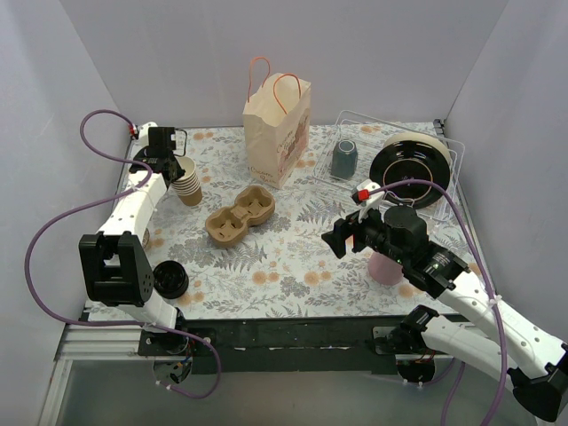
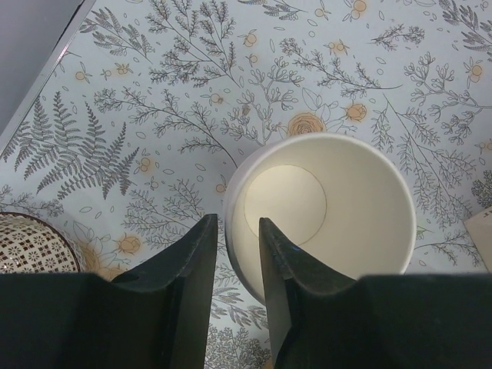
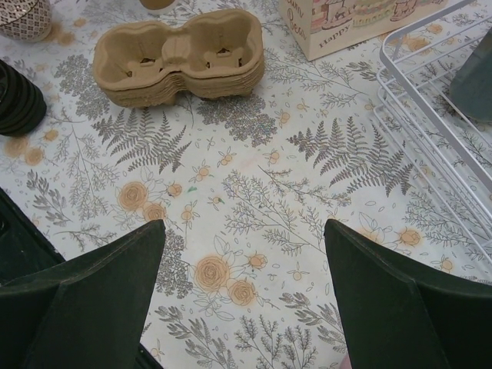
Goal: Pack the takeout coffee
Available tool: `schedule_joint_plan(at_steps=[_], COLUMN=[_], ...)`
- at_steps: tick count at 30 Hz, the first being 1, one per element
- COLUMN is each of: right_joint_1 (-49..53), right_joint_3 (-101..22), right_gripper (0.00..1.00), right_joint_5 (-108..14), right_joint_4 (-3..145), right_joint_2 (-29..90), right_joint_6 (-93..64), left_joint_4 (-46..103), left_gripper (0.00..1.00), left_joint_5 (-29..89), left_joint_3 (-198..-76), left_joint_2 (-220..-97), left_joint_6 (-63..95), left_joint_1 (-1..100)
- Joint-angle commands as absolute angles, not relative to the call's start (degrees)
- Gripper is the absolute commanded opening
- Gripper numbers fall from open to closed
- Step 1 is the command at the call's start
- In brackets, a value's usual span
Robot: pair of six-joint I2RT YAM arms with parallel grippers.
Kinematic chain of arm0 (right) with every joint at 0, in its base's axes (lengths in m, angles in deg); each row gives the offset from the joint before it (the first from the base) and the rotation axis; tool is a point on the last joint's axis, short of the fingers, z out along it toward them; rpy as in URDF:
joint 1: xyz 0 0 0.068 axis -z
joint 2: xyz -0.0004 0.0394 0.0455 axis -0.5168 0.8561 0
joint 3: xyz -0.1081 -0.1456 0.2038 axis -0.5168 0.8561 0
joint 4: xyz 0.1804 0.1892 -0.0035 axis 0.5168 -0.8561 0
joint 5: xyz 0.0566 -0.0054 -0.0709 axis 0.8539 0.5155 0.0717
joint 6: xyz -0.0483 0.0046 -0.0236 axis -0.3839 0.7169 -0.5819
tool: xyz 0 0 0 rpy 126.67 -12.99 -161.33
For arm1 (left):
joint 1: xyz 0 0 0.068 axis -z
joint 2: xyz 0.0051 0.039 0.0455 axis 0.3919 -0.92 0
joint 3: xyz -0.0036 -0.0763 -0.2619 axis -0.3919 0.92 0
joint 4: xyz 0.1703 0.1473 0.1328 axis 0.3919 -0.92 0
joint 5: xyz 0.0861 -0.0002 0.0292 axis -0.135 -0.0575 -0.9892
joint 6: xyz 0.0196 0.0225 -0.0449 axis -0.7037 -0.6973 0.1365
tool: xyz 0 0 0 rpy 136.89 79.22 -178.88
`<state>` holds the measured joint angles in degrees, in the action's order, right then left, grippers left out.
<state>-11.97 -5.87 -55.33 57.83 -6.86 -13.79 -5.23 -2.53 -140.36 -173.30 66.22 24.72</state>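
Note:
No takeout coffee with a black lid is in view. A stack of lidless cream-and-tan paper cups (image 1: 187, 182) stands at the far left. My left gripper (image 1: 173, 160) hangs over it. In the left wrist view my left gripper (image 2: 237, 221) straddles the top cup's (image 2: 330, 200) rim, one finger inside and one outside. Its jaws are narrow, and a sliver of cloth shows beside the cup wall. My right gripper (image 1: 335, 238) hovers wide open over bare cloth at centre right, and my right gripper (image 3: 242, 227) holds nothing. The brown paper bag (image 1: 277, 133) stands upright at the back.
A cardboard cup carrier (image 1: 240, 215) (image 3: 181, 58) lies mid-table. Black lids (image 1: 169, 280) (image 3: 15, 96) are stacked at the near left. A wire rack (image 1: 448, 146) holds a grey mug (image 1: 343, 160), a black plate and a cream one. A pink thing (image 1: 386, 269) sits under the right arm.

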Motion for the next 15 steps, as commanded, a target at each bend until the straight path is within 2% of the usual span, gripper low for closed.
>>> schedule_joint_plan(at_steps=[1,3,8,13,15], right_joint_1=[-11.86,-11.86,-11.86,-11.95,-11.86], right_joint_3=[-7.0,-6.92,-6.65,-6.74,-6.74], right_gripper=[0.92,0.92,0.92,0.92,0.92], right_joint_5=[-54.84,-54.84,-54.93,-55.01,-55.01], right_joint_4=[59.63,59.55,59.46,59.63,59.63], right_joint_2=[-6.77,-6.86,-6.95,-6.69,-6.69], right_joint_6=[-14.34,-14.51,-14.51,-14.6,-14.69], left_joint_4=[-4.57,-4.66,-4.75,-5.36,-5.36], left_gripper=[0.28,0.28,0.37,0.36,0.33], left_joint_5=[-3.07,-3.15,-3.51,-2.8,-2.54], left_joint_3=[-140.79,-141.05,-142.11,-143.87,-144.13], left_joint_2=[-171.11,-171.2,-171.37,-171.9,-171.99], left_joint_6=[65.57,65.57,65.57,65.48,65.3], left_joint_1=[24.65,24.57,24.65,24.65,24.65])
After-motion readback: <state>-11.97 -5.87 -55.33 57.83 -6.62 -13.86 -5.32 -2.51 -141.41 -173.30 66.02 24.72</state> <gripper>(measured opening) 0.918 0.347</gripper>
